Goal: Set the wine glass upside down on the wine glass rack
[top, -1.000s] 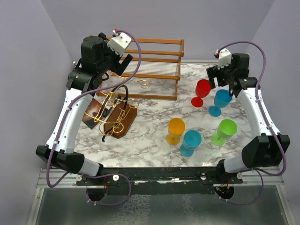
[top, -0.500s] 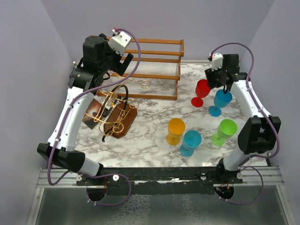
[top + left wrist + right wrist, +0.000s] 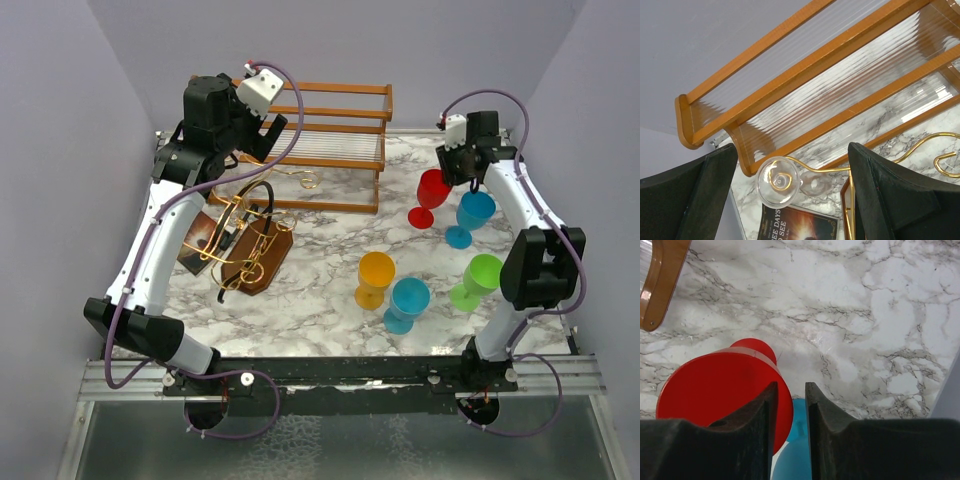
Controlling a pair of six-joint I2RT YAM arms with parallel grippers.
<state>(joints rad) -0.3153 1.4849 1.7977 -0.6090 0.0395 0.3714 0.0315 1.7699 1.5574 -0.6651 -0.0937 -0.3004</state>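
A clear wine glass hangs upside down, its stem caught in a curl of the gold wire wine glass rack, foot up toward the camera. That rack stands on a dark wooden base at the left of the table. My left gripper hovers above it, jaws wide open and apart from the glass; from above, the left gripper sits high near the back. My right gripper hangs over a red glass and a blue glass, jaws a narrow gap apart, holding nothing.
An orange-brown slatted wooden frame stands at the back. A book lies beside the rack. Upright coloured glasses fill the right side: red, blue, orange, cyan, green.
The right arm has come down lower, and its jaws have drawn closer together. The left arm has lowered slightly.
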